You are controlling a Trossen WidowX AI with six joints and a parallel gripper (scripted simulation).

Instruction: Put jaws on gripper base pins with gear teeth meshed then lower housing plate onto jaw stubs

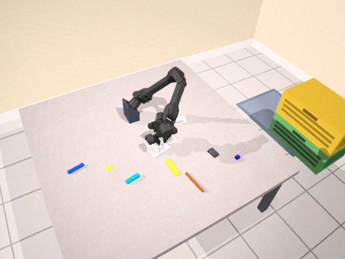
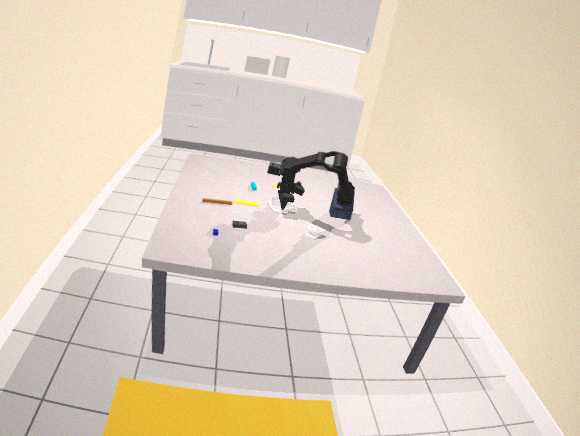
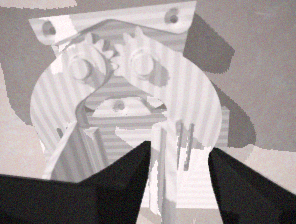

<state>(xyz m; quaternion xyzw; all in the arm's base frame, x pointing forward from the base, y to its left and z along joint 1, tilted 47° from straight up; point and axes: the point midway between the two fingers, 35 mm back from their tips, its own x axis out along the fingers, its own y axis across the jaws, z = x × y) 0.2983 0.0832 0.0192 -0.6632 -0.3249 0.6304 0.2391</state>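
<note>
The white gripper base (image 3: 145, 18) (image 1: 156, 153) lies on the table. In the wrist view, the left jaw (image 3: 47, 102) and the right jaw (image 3: 200, 102) lie over it, stubs up. Their gear teeth meet in the middle and look meshed; the pins beneath are hidden. My gripper (image 3: 179, 151) (image 1: 159, 143) (image 2: 284, 206) is shut on the right jaw, with its upright ridges between the black fingertips. How fully this jaw is seated cannot be told. A white part, apparently the housing plate (image 1: 181, 118) (image 2: 315, 231), lies apart on the table.
A yellow strip (image 1: 172, 167) (image 2: 246, 203), an orange rod (image 1: 194, 182), a cyan rod (image 1: 132, 178), a yellow square (image 1: 109, 167), a blue rod (image 1: 75, 168), a dark block (image 1: 213, 152) and a blue cube (image 1: 237, 157) lie around the base.
</note>
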